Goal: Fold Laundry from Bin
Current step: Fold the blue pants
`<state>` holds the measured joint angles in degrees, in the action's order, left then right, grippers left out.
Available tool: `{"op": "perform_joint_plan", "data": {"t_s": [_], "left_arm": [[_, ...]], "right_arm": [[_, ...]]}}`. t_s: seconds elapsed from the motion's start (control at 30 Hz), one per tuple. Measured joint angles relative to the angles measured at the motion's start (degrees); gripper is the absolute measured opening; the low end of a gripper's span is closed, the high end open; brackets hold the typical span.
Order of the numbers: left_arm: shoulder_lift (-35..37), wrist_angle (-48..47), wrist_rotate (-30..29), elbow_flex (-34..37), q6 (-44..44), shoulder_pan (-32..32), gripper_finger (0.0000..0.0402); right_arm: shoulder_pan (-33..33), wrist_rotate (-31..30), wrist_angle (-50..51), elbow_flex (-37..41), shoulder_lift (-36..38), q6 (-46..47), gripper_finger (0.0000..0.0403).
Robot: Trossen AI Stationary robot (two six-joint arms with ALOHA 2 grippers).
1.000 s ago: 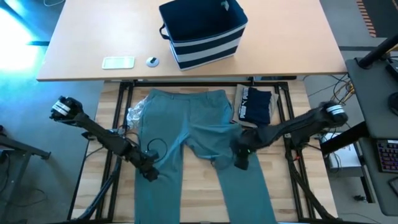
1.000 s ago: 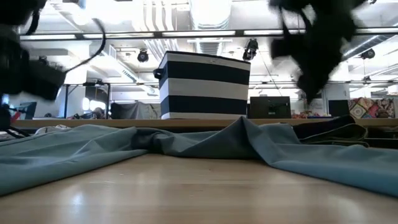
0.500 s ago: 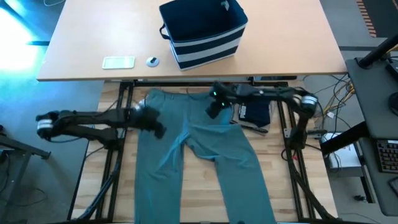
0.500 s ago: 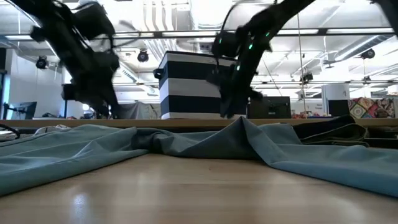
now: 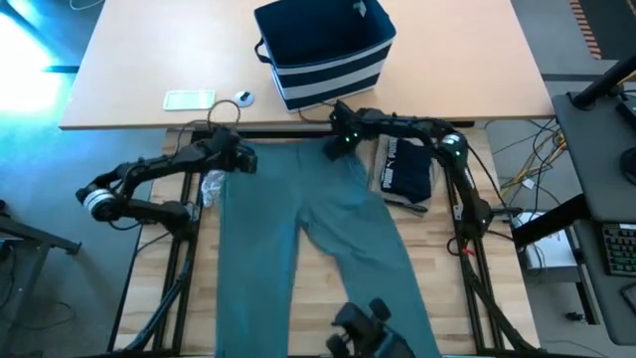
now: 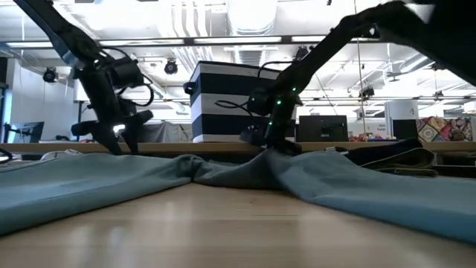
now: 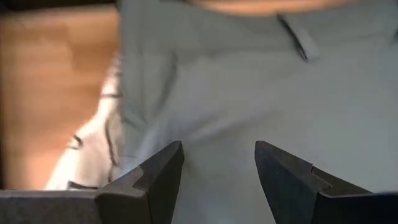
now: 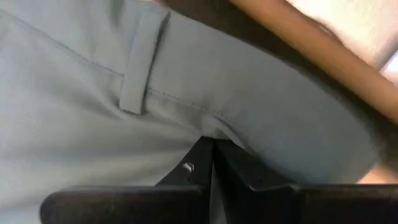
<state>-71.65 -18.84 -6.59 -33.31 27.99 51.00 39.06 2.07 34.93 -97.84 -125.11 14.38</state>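
Both arms are now reaching at the waistband of the large teal-green trousers, which are lying flatter and straighter across the wooden bench than half a second ago. Just below the right end effector, whose fingers are clenching a pinch of waistband fabric by a belt loop, the legs are stretching away, while the left end effector is hovering with fingers apart over the opposite waist corner. Beyond both end effectors the soft navy bin with white stripes is standing on the far tan bench, and a dark navy garment with white print is lying just beside the right end effector.
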Motion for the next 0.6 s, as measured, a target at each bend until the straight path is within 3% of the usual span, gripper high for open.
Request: {"op": "perform_joint_plan", "data": {"t_s": [0.17, 0.33, 0.47, 0.6], "left_arm": [[0.74, -3.30, -0.54, -5.57, -3.84, 2.54, 0.0189], [3.56, -10.78, 0.51, -13.99, -8.38, 1.65, 0.0189], [5.91, -12.54, 8.36, -16.76, -11.36, -2.46, 0.0189], [6.18, -12.69, 8.61, -13.01, -8.57, -8.09, 0.0189]], "right_arm": [[0.65, 0.22, 7.05, -7.46, -1.87, -1.50, 0.0012], [0.67, 4.86, 16.73, -10.66, -1.01, -11.78, 0.0012], [-0.95, 7.59, 25.82, -8.67, 6.32, -16.00, 0.0012], [-3.75, 8.03, 26.30, -2.63, 9.46, -17.13, 0.0012]]}}
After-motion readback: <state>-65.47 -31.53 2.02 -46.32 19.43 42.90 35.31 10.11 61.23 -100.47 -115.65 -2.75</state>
